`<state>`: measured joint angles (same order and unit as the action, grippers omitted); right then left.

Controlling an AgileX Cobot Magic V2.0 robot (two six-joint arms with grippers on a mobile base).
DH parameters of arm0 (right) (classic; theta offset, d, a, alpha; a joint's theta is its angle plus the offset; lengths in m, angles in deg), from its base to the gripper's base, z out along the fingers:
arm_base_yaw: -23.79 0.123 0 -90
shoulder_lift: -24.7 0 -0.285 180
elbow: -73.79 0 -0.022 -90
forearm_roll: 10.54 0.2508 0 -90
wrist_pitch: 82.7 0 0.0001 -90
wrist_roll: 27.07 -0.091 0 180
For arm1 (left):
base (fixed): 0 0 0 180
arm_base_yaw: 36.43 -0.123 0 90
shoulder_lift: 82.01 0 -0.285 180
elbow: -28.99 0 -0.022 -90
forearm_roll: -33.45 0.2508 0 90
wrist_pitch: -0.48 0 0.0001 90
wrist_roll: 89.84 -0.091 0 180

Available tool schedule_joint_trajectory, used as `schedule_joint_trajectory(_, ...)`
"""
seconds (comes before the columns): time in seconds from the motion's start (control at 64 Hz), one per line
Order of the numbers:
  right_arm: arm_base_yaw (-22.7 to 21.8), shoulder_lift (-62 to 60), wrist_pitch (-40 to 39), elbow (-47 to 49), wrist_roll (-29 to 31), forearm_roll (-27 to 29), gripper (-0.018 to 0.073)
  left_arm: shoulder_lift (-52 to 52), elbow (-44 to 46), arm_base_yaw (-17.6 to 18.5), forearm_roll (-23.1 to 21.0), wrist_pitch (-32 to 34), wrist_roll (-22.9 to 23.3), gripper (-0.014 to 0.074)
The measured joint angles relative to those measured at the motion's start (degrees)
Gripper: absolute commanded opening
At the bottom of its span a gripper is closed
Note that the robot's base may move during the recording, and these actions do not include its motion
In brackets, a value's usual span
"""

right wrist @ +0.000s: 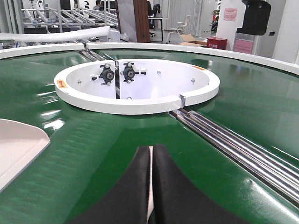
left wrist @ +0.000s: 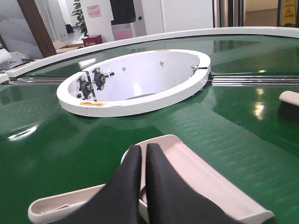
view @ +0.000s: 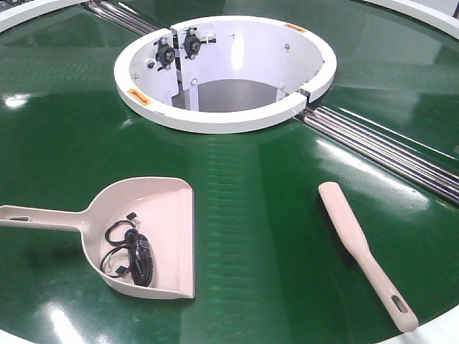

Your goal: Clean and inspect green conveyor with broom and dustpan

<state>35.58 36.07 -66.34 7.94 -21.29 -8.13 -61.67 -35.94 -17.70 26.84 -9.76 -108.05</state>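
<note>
The green conveyor (view: 244, 215) carries both tools on the near side of its white hub (view: 229, 118): the dustpan (view: 154, 233) to the hub's near left with a black cable coil (view: 129, 254) inside, the broom (view: 362, 251) to its near right. Both end effectors — left (left wrist: 143, 154), right (right wrist: 151, 156) — sit pressed together, holding nothing. I'd spread the right one first, then grip the broom's handle squarely.

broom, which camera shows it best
The exterior front-facing view: the whole broom lies on the green conveyor, handle hole included. The left wrist view catches only its bristle end at the right edge. The right wrist view shows only part of it, behind the gripper's fingers.
</note>
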Motion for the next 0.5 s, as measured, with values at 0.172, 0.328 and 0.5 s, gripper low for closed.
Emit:
schedule_joint_trajectory(0.172, 0.0, 0.0, 0.0, 0.0, 0.0, 0.0, -0.0008, 0.0, 0.0, 0.0, 0.0, 0.0, 0.0, -0.0007)
schedule_joint_trajectory(0.328, 0.0, 0.0, 0.0, 0.0, 0.0, 0.0, -0.0008, 0.0, 0.0, 0.0, 0.0, 0.0, 0.0, -0.0007)
schedule_joint_trajectory(0.5, 0.0, 0.0, 0.0, 0.0, 0.0, 0.0, -0.0008, 0.0, 0.0, 0.0, 0.0, 0.0, 0.0, -0.0007)
